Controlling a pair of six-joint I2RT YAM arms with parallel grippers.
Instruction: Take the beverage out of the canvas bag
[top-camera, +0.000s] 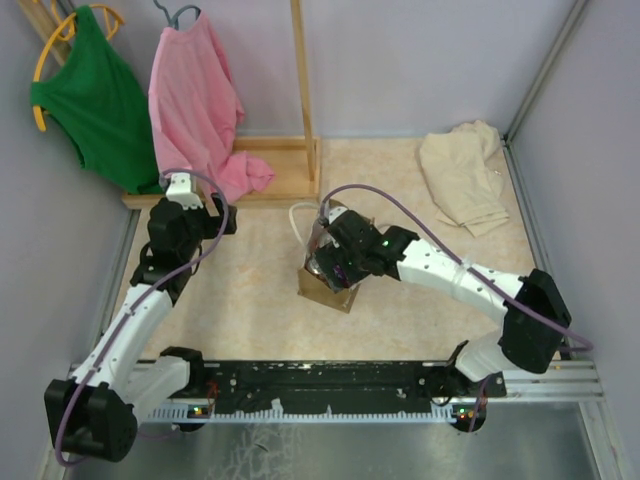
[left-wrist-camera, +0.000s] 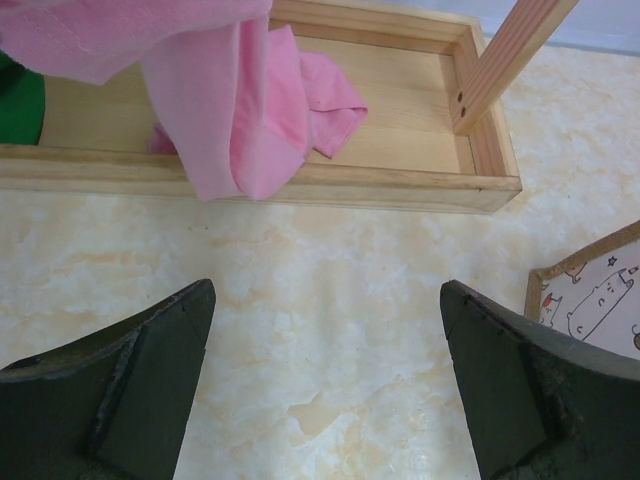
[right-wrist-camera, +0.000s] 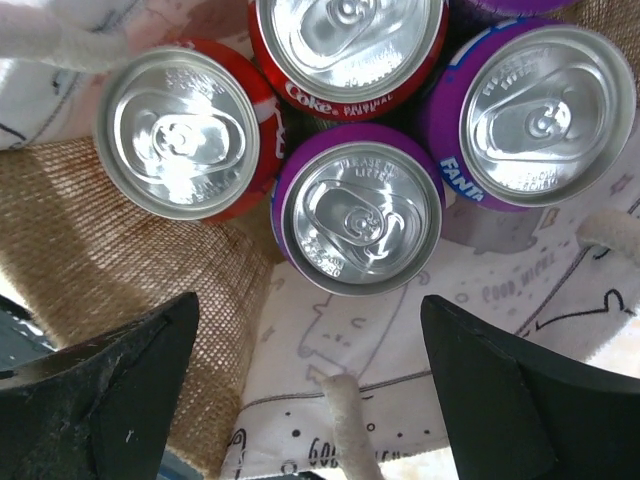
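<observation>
The canvas bag (top-camera: 330, 290) stands mid-table, tan-brown with white loop handles (top-camera: 298, 218). My right gripper (top-camera: 325, 255) hovers over its mouth, open and empty. In the right wrist view the gripper (right-wrist-camera: 310, 320) looks down into the bag (right-wrist-camera: 110, 260), which holds several cans: three purple Fanta cans (right-wrist-camera: 360, 215) (right-wrist-camera: 545, 115) and two red Coke cans (right-wrist-camera: 180, 130) (right-wrist-camera: 345, 45). The nearest purple can lies just ahead of the fingertips (right-wrist-camera: 150, 350). My left gripper (top-camera: 195, 195) is open and empty near the wooden base; it shows over bare table in the left wrist view (left-wrist-camera: 325, 300).
A wooden rack base (top-camera: 265, 170) with a post stands at the back, with a pink garment (top-camera: 195, 100) and green garment (top-camera: 90, 95) hanging. A cream-beige cloth (top-camera: 465, 175) lies back right. The bag's corner (left-wrist-camera: 600, 290) shows in the left wrist view.
</observation>
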